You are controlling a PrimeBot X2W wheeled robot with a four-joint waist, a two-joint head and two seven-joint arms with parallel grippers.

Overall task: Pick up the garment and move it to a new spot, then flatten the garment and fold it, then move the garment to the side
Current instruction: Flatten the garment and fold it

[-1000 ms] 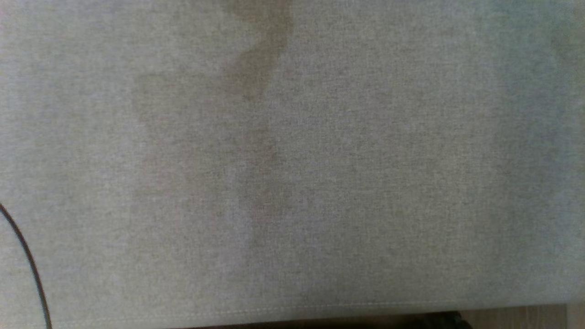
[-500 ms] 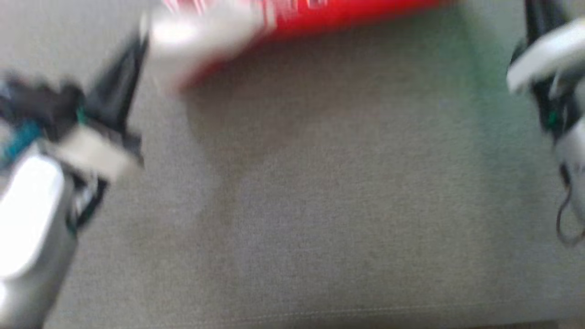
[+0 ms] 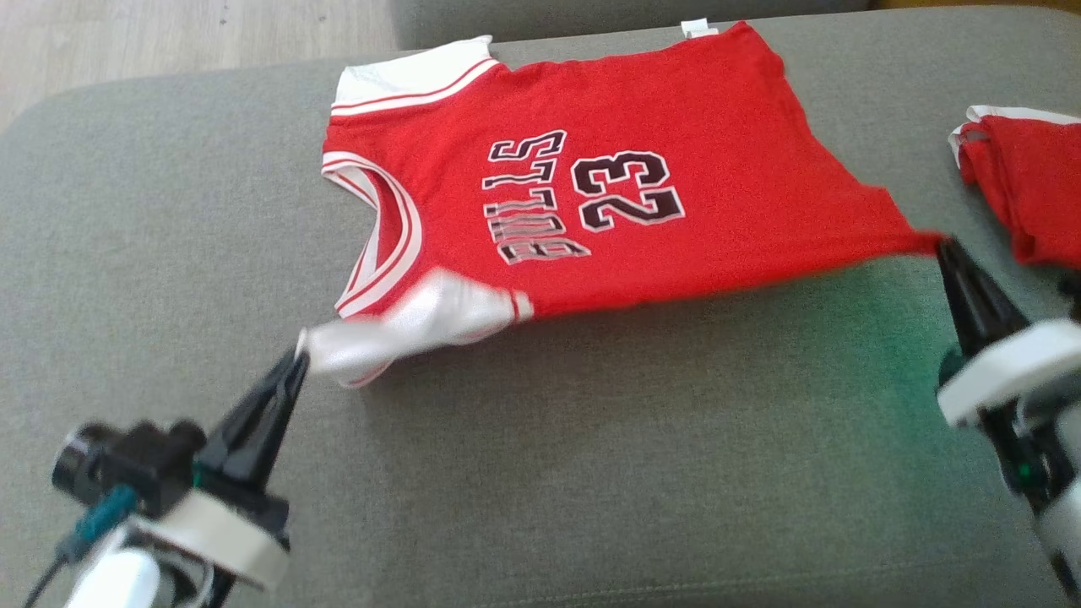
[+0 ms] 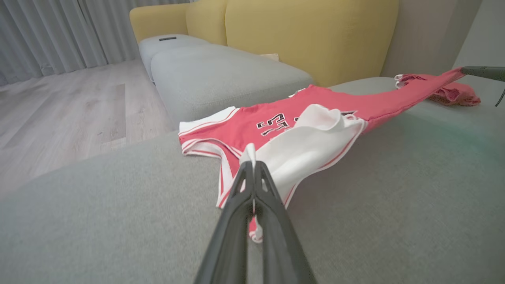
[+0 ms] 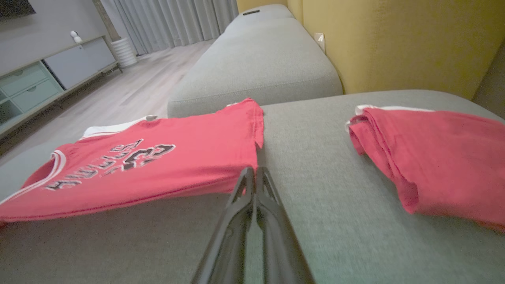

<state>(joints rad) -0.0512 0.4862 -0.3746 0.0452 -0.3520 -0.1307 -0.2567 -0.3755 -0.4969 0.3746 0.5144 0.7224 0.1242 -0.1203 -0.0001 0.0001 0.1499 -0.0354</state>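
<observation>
Now: jersey (image 3: 642, 194) on sofa (image 3: 591, 473), upper centre of frame, long axis left-right. Left pincer (image 3: 297, 359) clamped on its lower-left corner, right pincer (image 3: 942, 247) clamped on its right corner. Near edge lifted, taut between both.

The grey sofa seat (image 3: 591, 473) carries a red Bulls jersey (image 3: 676, 211), spread face up, and a folded red garment (image 3: 1030, 194), apart on its right.
</observation>
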